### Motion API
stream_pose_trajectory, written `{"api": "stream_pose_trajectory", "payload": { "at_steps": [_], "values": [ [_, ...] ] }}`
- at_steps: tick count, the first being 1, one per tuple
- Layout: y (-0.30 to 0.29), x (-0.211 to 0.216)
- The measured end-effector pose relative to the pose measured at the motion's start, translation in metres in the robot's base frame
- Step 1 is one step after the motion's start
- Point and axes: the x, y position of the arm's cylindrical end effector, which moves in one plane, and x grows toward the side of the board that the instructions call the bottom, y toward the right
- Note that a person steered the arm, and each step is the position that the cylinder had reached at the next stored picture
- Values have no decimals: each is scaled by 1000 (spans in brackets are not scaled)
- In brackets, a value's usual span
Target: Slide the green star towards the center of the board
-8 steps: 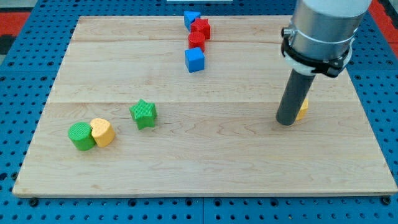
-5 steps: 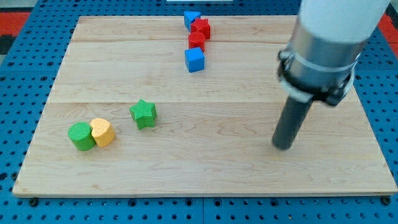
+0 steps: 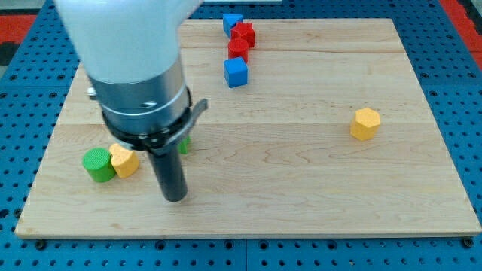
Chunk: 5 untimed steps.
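You've got no claw on this rig, so no grip state to report: just the rod, with my tip (image 3: 175, 197) on the worktop (image 3: 301, 188) near its bottom-left. The green star (image 3: 184, 142) sits just above it, mostly hidden behind the arm, a sliver showing. Star looks well left of centre, so judge the slide not done: whole push remains
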Motion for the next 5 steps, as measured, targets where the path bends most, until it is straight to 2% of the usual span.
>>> {"api": "stream_pose_trajectory", "payload": {
  "at_steps": [1, 3, 5],
  "values": [
    [-13, -14],
    [10, -54],
    [10, -68]
  ]
}}
